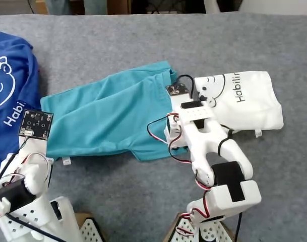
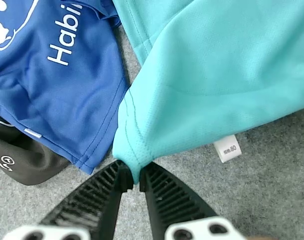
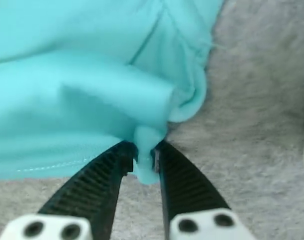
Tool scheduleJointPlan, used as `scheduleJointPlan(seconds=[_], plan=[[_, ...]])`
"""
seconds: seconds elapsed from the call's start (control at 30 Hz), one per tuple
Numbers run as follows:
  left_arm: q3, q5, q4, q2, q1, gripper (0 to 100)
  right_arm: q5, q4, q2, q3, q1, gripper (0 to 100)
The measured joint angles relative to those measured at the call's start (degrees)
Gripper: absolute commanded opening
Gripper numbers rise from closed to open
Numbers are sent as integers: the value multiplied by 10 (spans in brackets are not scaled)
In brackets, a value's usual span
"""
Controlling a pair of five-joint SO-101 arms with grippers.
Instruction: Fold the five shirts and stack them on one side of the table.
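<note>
Left gripper [image 2: 135, 179] pinches teal shirt [image 1: 108, 113]; right gripper [image 3: 144, 152] too.

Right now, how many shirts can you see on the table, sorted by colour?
blue shirt: 1
teal shirt: 1
white shirt: 1
black garment, probably a shirt, mostly hidden under the blue one: 1
Total: 4

I am watching my right gripper [image 3: 146, 156] pinching a small bunched nub of the teal shirt [image 3: 82, 75], with its two black ribbed fingers [image 3: 99, 175] pressing on the cloth from either side. The rest of the shirt is lying in soft folds beyond the tips, and the grey table [image 3: 261, 100] is showing beside it.
</note>
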Motion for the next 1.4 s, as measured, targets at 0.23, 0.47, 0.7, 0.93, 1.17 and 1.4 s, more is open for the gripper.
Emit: scheduleJointPlan(seconds=[0.23,0.47,0.7,0.93,1.17,1.4], plan=[[-19,0,0,0,0,29,2,73,5,-56,47,15],[-37,0,-25,0,0,29,12,165,-25,-185,95,15],[-55,25,-26,-1,0,30,12,232,-29,-295,97,15],[-43,-47,61,-3,0,30,12,236,-29,-295,64,15],[-74,-201,86,1,0,266,41,206,-29,-295,63,15],[-142,-262,127,57,-11,197,44,108,-29,-247,63,15]])
